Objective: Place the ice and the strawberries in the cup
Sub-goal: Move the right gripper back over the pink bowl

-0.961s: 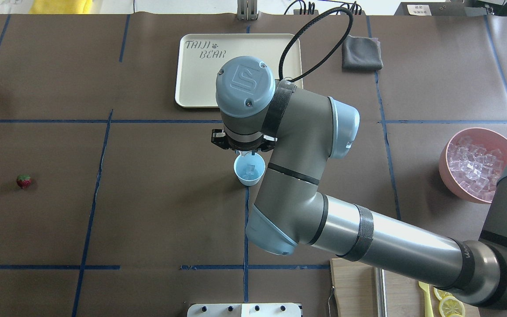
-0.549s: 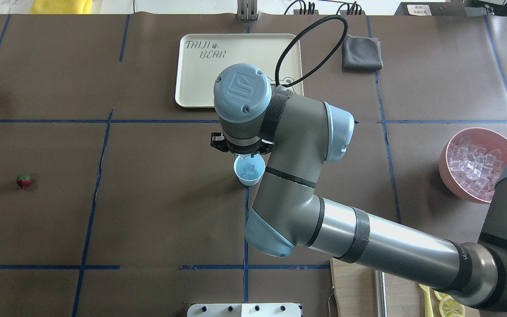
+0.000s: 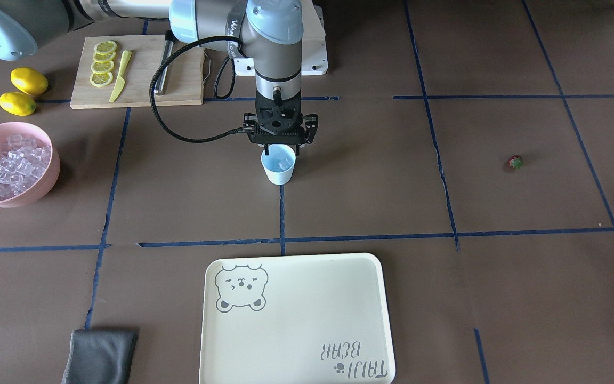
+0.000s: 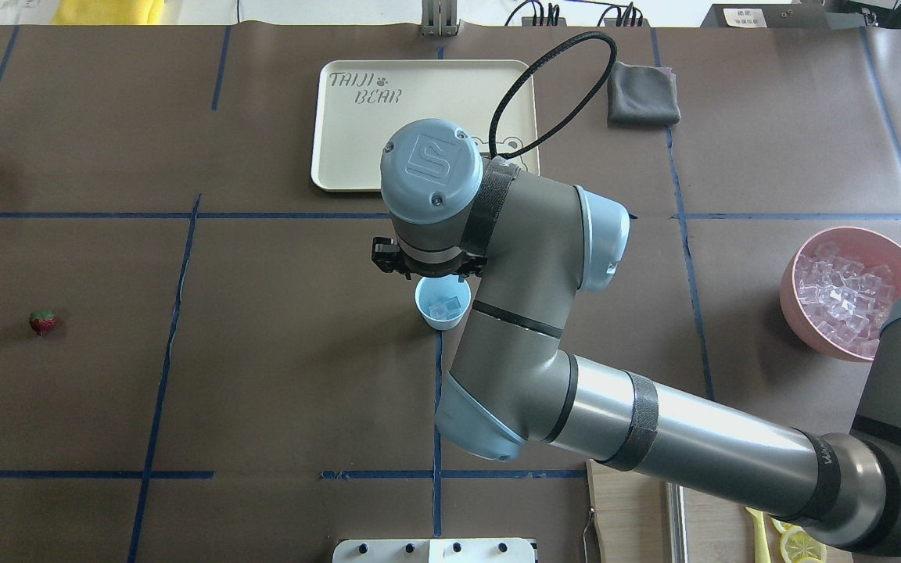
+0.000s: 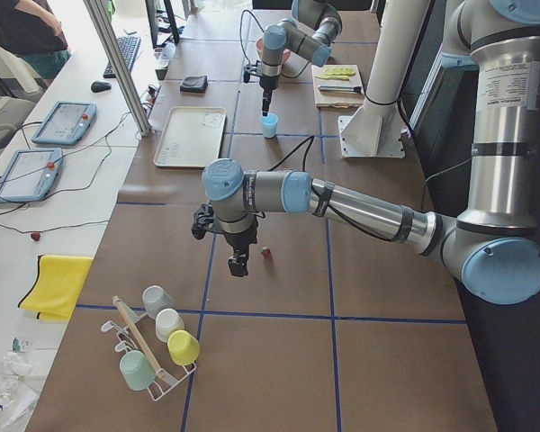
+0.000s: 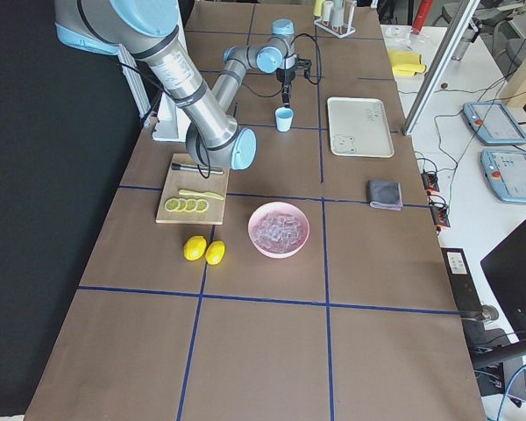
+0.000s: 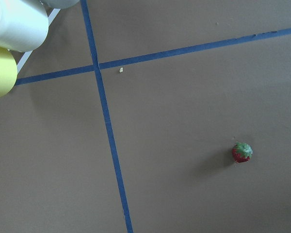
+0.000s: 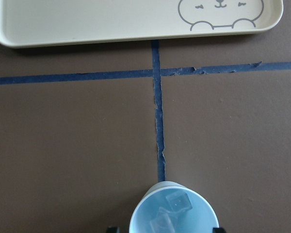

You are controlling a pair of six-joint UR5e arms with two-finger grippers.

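Observation:
The light-blue cup (image 4: pixel 443 303) stands at the table's middle, and two clear ice cubes (image 8: pixel 178 202) lie in it. My right gripper (image 3: pixel 279 145) hangs just above the cup (image 3: pixel 279 165), open and empty; its fingertips (image 8: pixel 112 229) stand either side of the rim. Many more ice cubes (image 4: pixel 841 293) fill the pink bowl (image 4: pixel 810 332) at the right. The small red strawberry (image 4: pixel 42 322) lies alone at the far left, and shows in the left wrist view (image 7: pixel 242 152). My left gripper (image 5: pixel 238 265) hovers beside the strawberry (image 5: pixel 266 253); I cannot tell whether it is open.
A cream tray (image 4: pixel 357 148) lies beyond the cup, with a grey cloth (image 4: pixel 642 94) to its right. A cutting board (image 3: pixel 179 80) with lemon slices and a knife, and two lemons (image 3: pixel 29 81), lie near the robot's base. A rack of cups (image 5: pixel 157 346) stands near the left gripper.
The right wrist has dropped slightly over the cup. The whitish cube at the gripper's tips is gone from there, and the cup now holds two cubes instead of one.

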